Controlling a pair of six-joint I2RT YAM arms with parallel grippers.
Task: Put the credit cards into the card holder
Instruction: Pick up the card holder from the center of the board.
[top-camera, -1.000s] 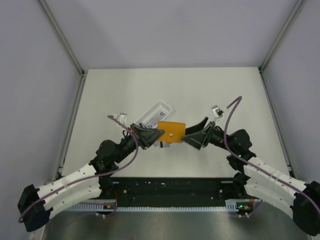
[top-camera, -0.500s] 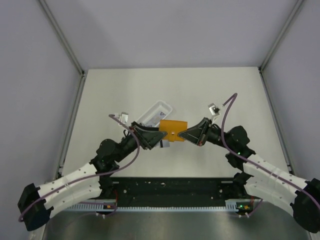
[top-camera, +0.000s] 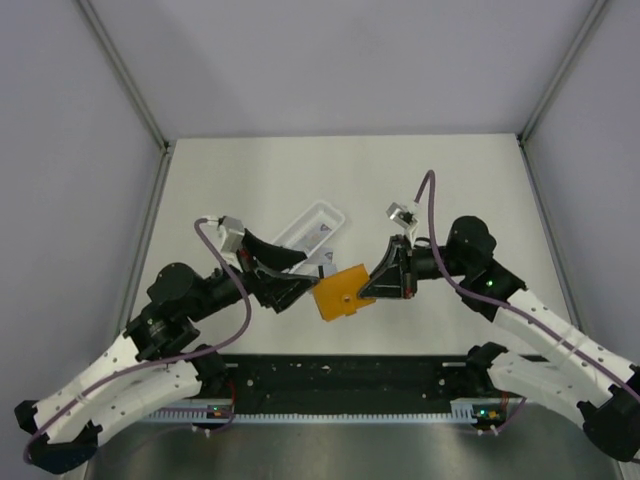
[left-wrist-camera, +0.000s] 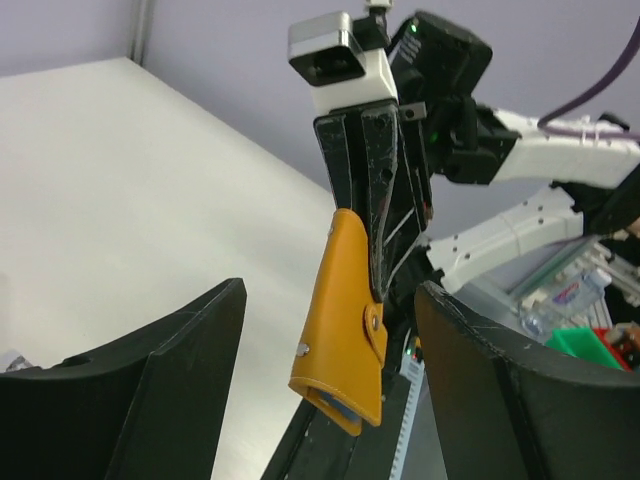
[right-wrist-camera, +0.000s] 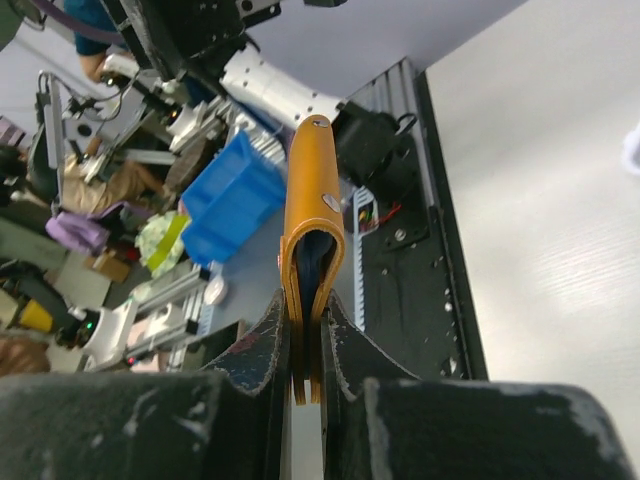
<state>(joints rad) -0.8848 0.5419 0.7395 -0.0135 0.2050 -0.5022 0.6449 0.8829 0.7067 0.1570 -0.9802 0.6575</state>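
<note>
Right jaws are pinched tight on one end of the card holder (top-camera: 343, 292). It's up off the tabletop (top-camera: 250, 170) and tilted, with the right arm (top-camera: 470, 262) just to its right. Left jaws are spread wide and empty, just left of the holder. In the left wrist view the holder (left-wrist-camera: 345, 320) hangs with its mouth at the free lower end, lining showing. That looks like a good pinch: it's well away from the mouth, so it shouldn't clamp the pocket shut. The white tray (top-camera: 312, 228) sits behind-left of the holder. Credit cards (top-camera: 324, 266): several show, in the tray and between holder and tray. Send the left jaws for a card and grip it by a short end. Turn the right wrist so the mouth faces left, then feed the card in flat and slow. A skewed card likely catches the lip or levers the holder out of the pinch.
</note>
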